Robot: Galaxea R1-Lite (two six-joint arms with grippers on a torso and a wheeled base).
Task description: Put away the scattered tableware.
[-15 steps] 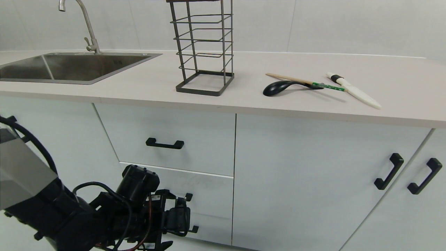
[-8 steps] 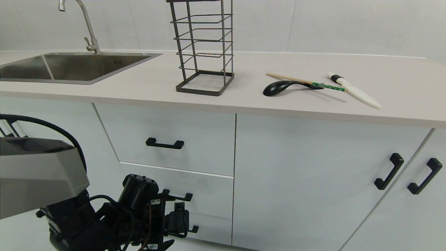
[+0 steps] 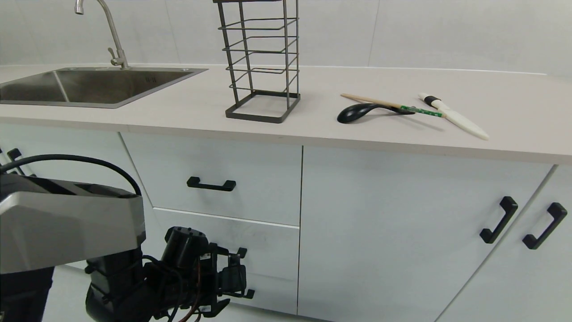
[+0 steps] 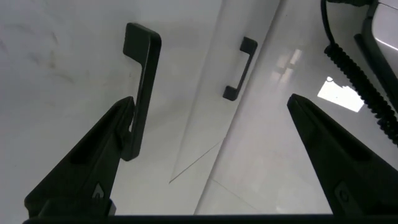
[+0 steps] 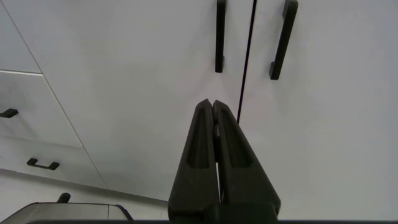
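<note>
On the counter lie a black spoon (image 3: 357, 112), a pair of wooden chopsticks (image 3: 389, 105) with green ends resting across its handle, and a white knife (image 3: 453, 116) with a black band. My left gripper (image 3: 233, 279) is low in front of the middle drawer, open. In the left wrist view my left gripper (image 4: 209, 102) has a black drawer handle (image 4: 140, 87) just beside one finger (image 4: 93, 168), touching nothing. My right gripper (image 5: 214, 109) is shut on nothing and faces white cabinet doors.
A tall wire rack (image 3: 261, 62) stands mid-counter, with a steel sink (image 3: 89, 85) and tap (image 3: 109, 33) at the left. The top drawer has a black handle (image 3: 211, 184). Cabinet doors at the right carry two handles (image 3: 498, 220) (image 3: 544, 226). A second handle (image 4: 239, 68) lies farther off.
My left arm's grey upper segment has swung rightward into the picture. The left gripper has shifted slightly right and down by the middle drawer. The tableware has not moved.
</note>
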